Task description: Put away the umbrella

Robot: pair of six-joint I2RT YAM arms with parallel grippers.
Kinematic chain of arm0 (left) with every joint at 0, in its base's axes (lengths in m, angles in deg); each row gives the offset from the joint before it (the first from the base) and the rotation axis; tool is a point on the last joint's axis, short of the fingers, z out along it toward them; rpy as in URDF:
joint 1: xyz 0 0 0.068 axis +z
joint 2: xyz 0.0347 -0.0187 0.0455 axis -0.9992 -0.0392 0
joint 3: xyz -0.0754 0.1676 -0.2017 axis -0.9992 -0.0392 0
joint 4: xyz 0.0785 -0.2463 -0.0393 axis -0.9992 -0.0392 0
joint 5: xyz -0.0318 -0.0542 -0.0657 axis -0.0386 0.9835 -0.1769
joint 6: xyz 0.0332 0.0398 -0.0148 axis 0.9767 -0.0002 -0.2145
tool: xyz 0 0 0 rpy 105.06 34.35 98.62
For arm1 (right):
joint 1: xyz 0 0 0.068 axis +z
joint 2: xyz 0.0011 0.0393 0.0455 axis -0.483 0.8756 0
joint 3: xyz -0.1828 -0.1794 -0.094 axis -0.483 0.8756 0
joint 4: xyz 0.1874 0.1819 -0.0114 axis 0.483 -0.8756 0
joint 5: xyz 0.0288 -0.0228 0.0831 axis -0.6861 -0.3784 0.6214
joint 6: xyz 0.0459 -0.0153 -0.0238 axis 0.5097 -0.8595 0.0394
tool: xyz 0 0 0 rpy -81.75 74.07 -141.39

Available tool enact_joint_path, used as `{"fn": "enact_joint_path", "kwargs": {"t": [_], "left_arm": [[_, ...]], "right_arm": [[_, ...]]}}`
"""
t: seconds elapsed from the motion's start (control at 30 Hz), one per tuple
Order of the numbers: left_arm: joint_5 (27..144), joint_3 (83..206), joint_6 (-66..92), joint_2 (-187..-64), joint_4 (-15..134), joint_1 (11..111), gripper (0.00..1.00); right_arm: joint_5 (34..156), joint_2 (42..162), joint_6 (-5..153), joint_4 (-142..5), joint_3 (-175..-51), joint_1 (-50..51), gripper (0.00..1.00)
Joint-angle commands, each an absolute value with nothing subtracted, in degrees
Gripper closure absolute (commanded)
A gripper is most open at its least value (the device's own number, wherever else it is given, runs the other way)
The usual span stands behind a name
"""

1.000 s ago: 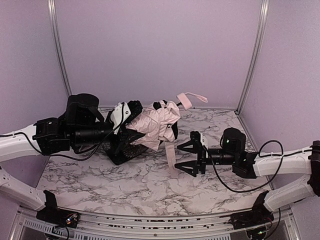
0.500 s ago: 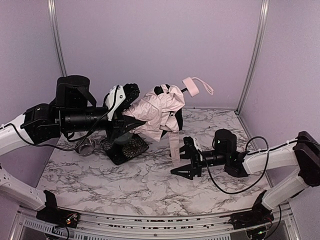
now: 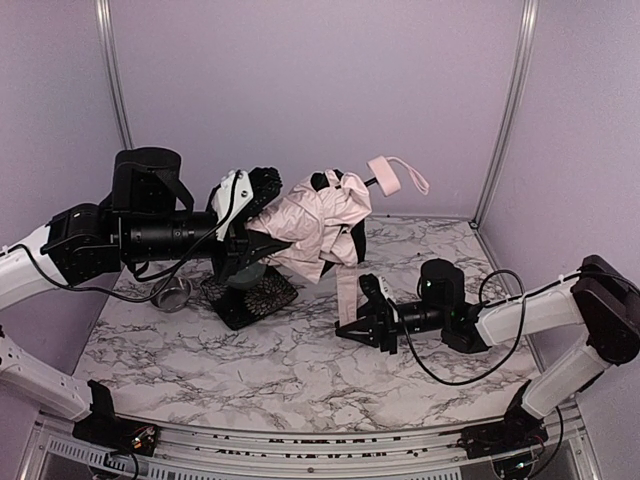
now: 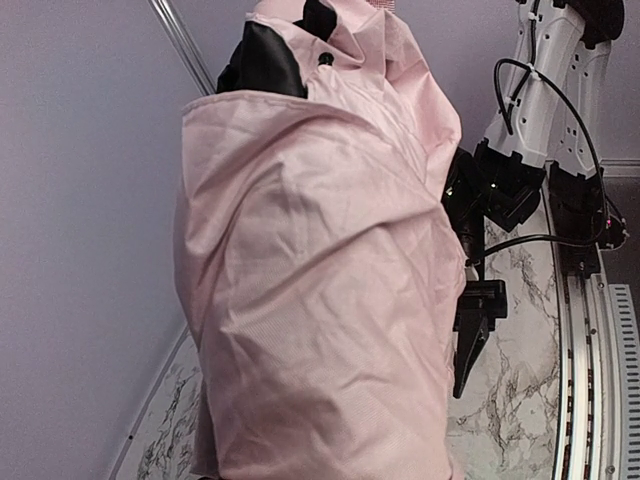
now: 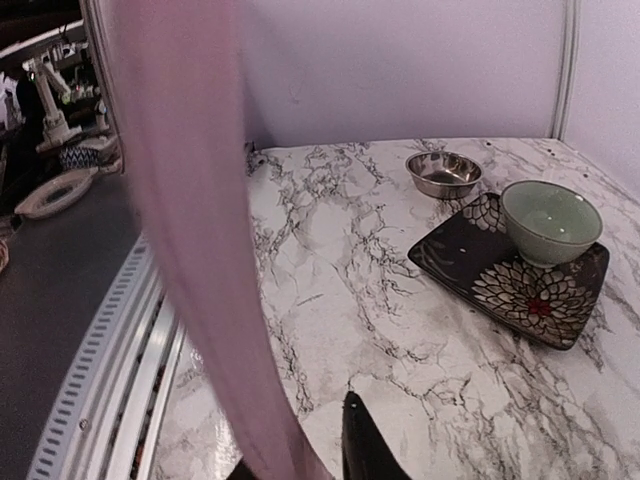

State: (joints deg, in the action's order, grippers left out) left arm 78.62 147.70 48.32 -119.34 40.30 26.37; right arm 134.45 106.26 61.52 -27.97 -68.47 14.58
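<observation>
Top external view: the right gripper (image 3: 348, 322), low over the marble table (image 3: 280, 370), has its 2 fingers pinched nearly together on the bottom end of the pink strap (image 3: 346, 290), which hangs straight down from the umbrella (image 3: 315, 222). In the right wrist view the strap runs down just beside 1 black fingertip (image 5: 362, 445). The umbrella is off the table, above its back half. Its crumpled pale pink canopy is bunched, and the shaft tilts up to the right, ending in the small pink handle (image 3: 384, 177) near the back wall. The left gripper (image 3: 255, 228) is clamped on the canopy's left end and holds it aloft. In the left wrist view the fabric fills the middle of the frame and hides the fingers. Below sits a dark floral square plate (image 5: 520, 290) carrying a green bowl (image 5: 550, 222), with a steel bowl (image 5: 443, 172) just beyond it.
</observation>
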Motion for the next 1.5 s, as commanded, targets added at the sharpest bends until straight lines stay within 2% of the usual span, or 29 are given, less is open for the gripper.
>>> {"fn": "enact_joint_path", "kwargs": {"t": [0.0,0.07,0.3,0.4,0.53,0.73,0.83,0.93,1.03,1.17,1.47], "left_arm": [[78.76,150.71,48.81,-119.54,42.56,26.57,1.0],[78.61,150.87,48.84,-119.53,42.67,26.58,1.0],[76.43,149.75,49.49,-119.04,46.25,26.58,1.0],[67.45,148.95,52.06,-120.6,47.07,26.57,1.0],[55.87,147.45,56.7,-124.36,49.71,26.74,1.0],[53.88,144.38,56.73,-126.27,61.95,29.49,1.0],[59.37,145.17,54.26,-125.55,66.11,29.58,1.0],[72.32,145.7,48.76,-123.65,68.61,29.54,1.0],[82.63,146.12,44.88,-122.63,70.75,28.15,1.0],[90.57,145.85,44.37,-122.27,71.2,24.63,1.0],[111.04,140.39,40.91,-120.86,67.19,21.09,1.0]], "right_arm": [[134.96,107.26,62.39,-27.85,-68.79,14.28,0.95],[135.71,107.76,63.04,-27.66,-68.79,14.28,1.0],[138.44,111.01,69.7,-21.55,-66.36,15.43,1.0],[138.88,108.93,71.2,-21.33,-65.81,18.57,1.0],[137.28,104.58,68.87,-28.21,-67.49,25.32,1.0],[137.99,102.17,69.26,-30.51,-68.33,30.25,1.0],[137.67,104.44,68.68,-29.65,-67.44,30.31,1.0],[137.06,108.48,68.05,-25.93,-66.73,29.4,1.0],[139.14,113.96,70.93,-18.63,-67.38,25.81,1.0],[140.53,120.06,73.65,-11.68,-70.57,19.88,1.0],[141.28,117.27,61.03,-31.34,-86.25,6.07,1.0]]}}
